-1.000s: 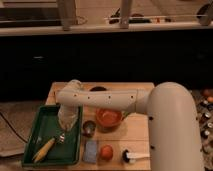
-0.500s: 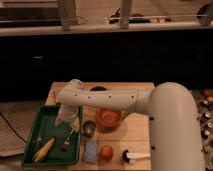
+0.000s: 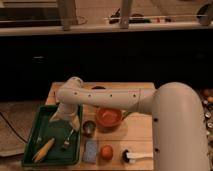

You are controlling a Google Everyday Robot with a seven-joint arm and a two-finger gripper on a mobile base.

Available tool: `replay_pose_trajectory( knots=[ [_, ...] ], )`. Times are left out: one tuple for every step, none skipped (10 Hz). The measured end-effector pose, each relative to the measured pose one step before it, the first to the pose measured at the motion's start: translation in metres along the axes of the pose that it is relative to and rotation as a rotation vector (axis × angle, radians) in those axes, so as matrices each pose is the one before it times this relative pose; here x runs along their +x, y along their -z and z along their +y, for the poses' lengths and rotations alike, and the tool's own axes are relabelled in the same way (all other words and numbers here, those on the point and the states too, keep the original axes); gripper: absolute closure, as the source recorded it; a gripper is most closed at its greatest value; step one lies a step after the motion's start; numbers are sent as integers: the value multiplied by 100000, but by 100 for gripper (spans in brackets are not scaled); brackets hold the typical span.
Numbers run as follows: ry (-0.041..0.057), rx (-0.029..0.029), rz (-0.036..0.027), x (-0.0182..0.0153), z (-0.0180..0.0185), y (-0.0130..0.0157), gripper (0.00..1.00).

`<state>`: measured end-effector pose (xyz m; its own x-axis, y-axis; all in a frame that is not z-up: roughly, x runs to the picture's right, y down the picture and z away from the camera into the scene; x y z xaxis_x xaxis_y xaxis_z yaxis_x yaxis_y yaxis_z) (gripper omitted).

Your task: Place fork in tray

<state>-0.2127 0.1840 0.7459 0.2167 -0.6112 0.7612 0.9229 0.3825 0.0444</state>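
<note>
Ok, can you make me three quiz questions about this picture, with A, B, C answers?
1. Where is the fork? A in the green tray B on the wooden table C on the floor
2. What colour is the bowl? A blue B orange C white
3. The gripper hangs over the tray's far end. The fork is: A lifted in it B lying flat C standing upright

Answers: 1 A, it lies in the tray beside the corn cob. 2 B, the bowl is plainly orange. 3 B, it rests flat on the tray floor, apart from the gripper.
</note>
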Motion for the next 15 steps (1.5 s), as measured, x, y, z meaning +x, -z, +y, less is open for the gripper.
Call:
replay_pose_trajectory(
  knots=[
    [168,421,218,-78,-151,372,20],
    [252,239,151,-64,-68,81,20],
    [39,88,-10,-10,-37,-3,20],
    [-35,16,29,16,10,19,20],
    [34,7,-12,-14,-17,-7,20],
    [-9,-5,-4,2,7,-5,20],
    [-2,26,5,1,-8,1,20],
    [-19,30,-1,3,0,8,20],
    [15,9,5,-3,-10,7,20],
    [0,17,-10,-6,-3,3,20],
    [-1,-3,1,1,2,-1,20],
    [-14,5,4,5,6,2,20],
    [-17,6,8,6,5,7,20],
    [-58,10,16,19,25,10,20],
    [7,5,0,-2,-5,1,20]
  ],
)
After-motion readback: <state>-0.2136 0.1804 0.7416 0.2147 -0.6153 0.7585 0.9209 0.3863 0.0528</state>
